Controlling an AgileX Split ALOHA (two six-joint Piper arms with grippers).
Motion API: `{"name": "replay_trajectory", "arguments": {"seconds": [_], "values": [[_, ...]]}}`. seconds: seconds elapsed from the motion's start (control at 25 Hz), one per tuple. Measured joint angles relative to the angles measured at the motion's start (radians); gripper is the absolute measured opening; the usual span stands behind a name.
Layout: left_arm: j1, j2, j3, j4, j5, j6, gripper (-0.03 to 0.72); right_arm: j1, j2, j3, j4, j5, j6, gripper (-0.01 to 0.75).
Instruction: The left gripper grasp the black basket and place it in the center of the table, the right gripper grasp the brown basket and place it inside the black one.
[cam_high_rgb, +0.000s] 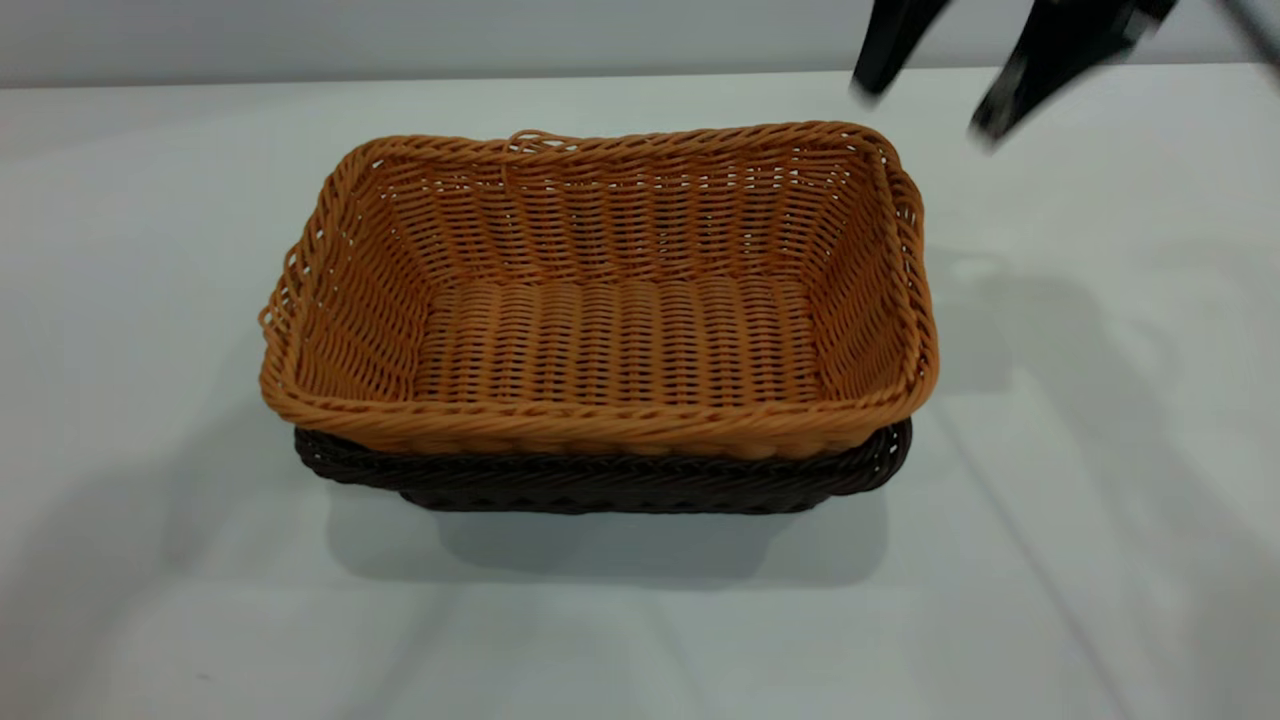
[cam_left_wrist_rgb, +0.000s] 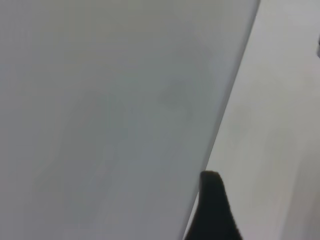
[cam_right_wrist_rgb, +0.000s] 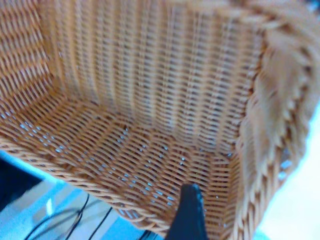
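My right gripper (cam_high_rgb: 925, 110) hangs jaws wide beside the brown basket (cam_high_rgb: 600, 300) nested in the black basket (cam_high_rgb: 600, 485) — best lifted straight clear.

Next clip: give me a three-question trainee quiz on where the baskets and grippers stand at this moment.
1. True or false: the brown basket sits nested in the black basket.
2. Which gripper is above the stack's far right corner, jaws apart and holding nothing?
3. Multiple choice: the left wrist view shows A) wicker, B) bare table beside one fingertip, C) a cup.

Key: 1 true. 2 the right gripper. 3 B.
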Motion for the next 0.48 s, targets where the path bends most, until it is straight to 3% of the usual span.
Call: {"name": "replay_trajectory", "arguments": {"seconds": [0.24,0.48], "values": [[0.000,-0.173,0.000,0.197,0.184,-0.287,0.474,0.000,-0.311,0.000,-0.093,0.023,0.041,0.546],[0.000,-0.293,0.003,0.553,0.526,-0.851,0.474,0.000,-0.639,0.112,-0.173,0.045,0.076,0.545]]}}
